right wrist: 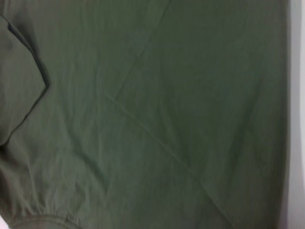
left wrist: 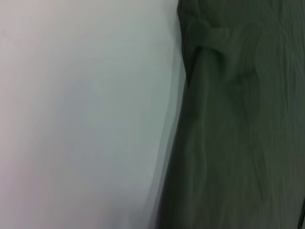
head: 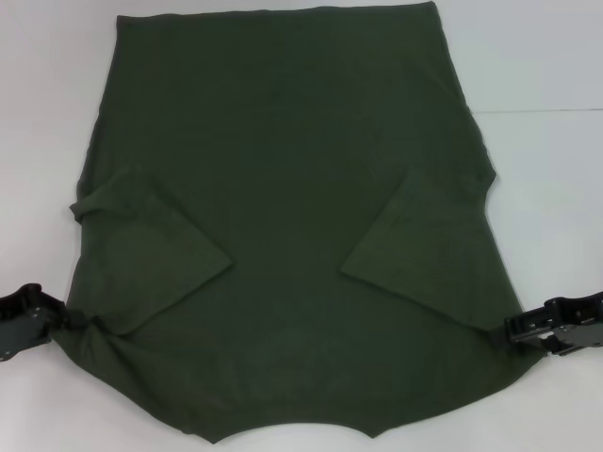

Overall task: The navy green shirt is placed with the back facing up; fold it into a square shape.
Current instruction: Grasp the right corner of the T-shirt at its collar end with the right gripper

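Left hand pinching navy green shirt edge, right hand still open at the other; risk of uneven fold if one slips.

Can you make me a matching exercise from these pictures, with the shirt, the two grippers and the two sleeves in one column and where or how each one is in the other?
Column one:
1. shirt
2. left gripper
3. right gripper
4. sleeves

Column two:
A. at the shirt's right edge
B. folded in over the shirt body
C. spread flat on the white table
D. at the bunched cloth on the shirt's left edge

Pairs: 1-C, 2-D, 3-A, 4-B
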